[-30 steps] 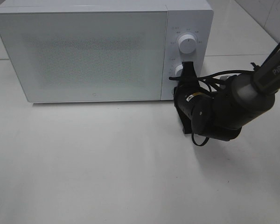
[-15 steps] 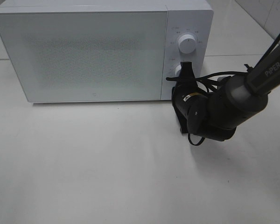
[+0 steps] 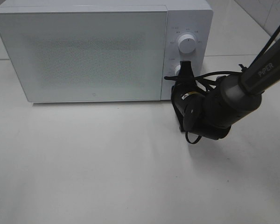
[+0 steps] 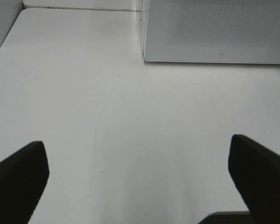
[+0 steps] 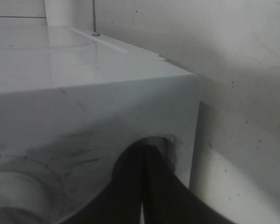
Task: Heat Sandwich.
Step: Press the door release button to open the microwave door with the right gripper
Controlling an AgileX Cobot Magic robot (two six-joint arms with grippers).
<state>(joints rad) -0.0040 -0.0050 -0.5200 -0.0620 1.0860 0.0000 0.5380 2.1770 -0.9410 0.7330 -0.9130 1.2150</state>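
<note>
The sandwich is out of view. The white microwave (image 3: 84, 56) stands at the back with its door closed. My right gripper (image 3: 185, 68) is turned on edge at the lower knob (image 3: 178, 70) of the control panel, below the upper knob (image 3: 186, 44). In the right wrist view its gripper (image 5: 143, 161) has both black fingers pressed together, with only a hairline between them, their tips against the lower knob (image 5: 167, 142). My left gripper (image 4: 139, 161) is open and empty above the bare table. It does not show in the exterior high view.
The white table (image 3: 107, 163) stretches in front of the microwave. The microwave's front corner shows in the left wrist view (image 4: 214, 32). A black cable loops around the right arm's wrist (image 3: 210, 112). A tiled wall stands at the back right (image 3: 270, 14).
My right arm has shifted slightly left, toward the control panel, with the gripper staying at the lower knob. The microwave door stays closed.
</note>
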